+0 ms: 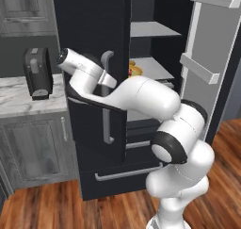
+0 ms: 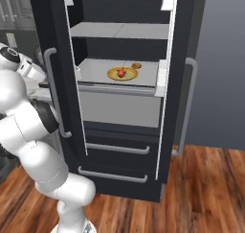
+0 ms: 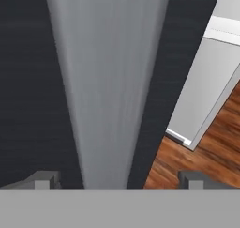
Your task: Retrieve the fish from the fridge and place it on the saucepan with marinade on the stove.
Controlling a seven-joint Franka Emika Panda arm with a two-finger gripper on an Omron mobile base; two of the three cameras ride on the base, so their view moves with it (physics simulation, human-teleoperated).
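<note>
The fridge [image 1: 89, 25] is tall and black, with its right door [image 1: 207, 58] swung open and its left door partly open. On a light grey shelf inside lies the fish [image 2: 121, 73], a small red lump resting on a yellow-rimmed plate [image 2: 115, 75]. My gripper [image 3: 117, 180] is open at the left door's long grey handle [image 3: 108, 81], which runs up between the two fingertips [image 3: 44, 179] without touching them. In the left base view my hand sits against that handle [image 1: 108, 124] near its top. The saucepan with marinade and the stove are out of view.
A tiny brown round item [image 2: 136, 65] lies behind the plate. Two drawers [image 2: 115, 148] sit under the shelves. A black appliance [image 1: 36, 72] stands on the marble counter [image 1: 19, 101] left of the fridge. Wooden floor [image 2: 206, 189] lies in front.
</note>
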